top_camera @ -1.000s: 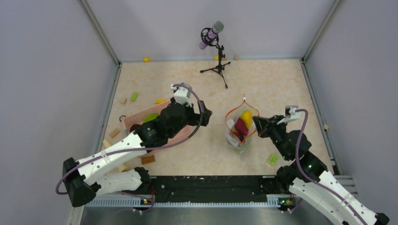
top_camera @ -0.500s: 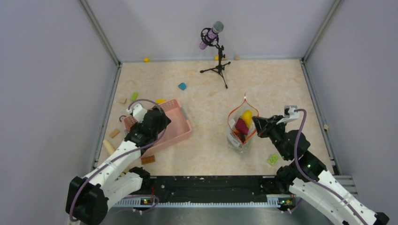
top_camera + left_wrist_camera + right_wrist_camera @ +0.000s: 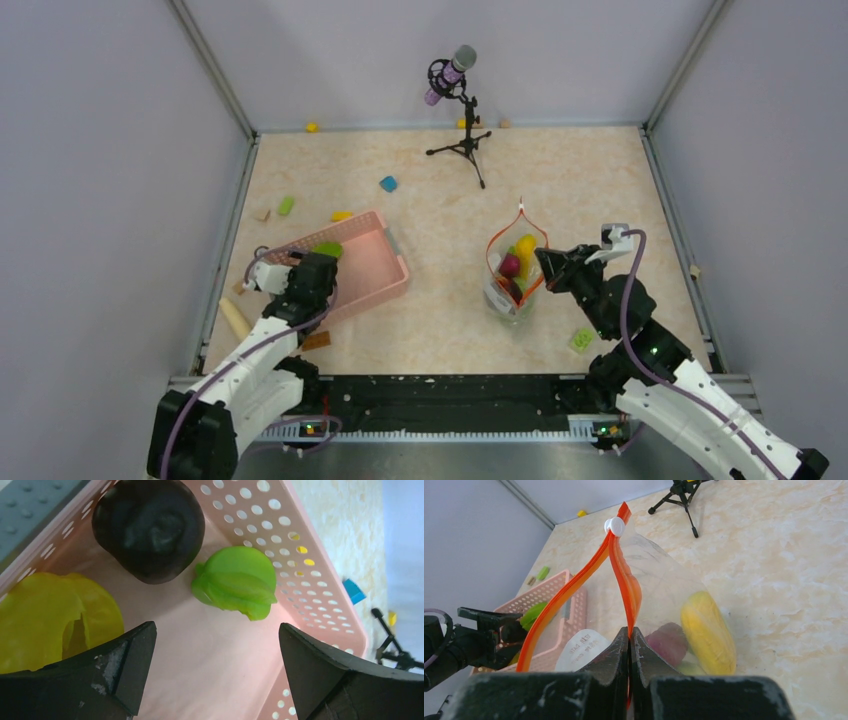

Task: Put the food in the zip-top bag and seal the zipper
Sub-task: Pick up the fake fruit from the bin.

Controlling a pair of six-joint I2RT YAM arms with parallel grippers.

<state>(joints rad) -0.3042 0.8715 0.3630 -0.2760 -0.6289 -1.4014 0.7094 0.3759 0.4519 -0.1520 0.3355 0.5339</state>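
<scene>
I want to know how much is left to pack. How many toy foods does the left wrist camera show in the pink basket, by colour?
Dark brown piece: 1
Bright green piece: 1
Yellow piece: 1
Total: 3, all lying in the pink basket.

Beige marbled tabletop (image 3: 600, 180), things scattered across it.
Pink slotted plastic basket (image 3: 372, 262) toward the left edge, clear zip-top bag (image 3: 500, 297) right of centre, black microphone tripod (image 3: 466, 146) by the far edge, tan block (image 3: 235, 318), perhaps wooden, at the left edge.
</scene>
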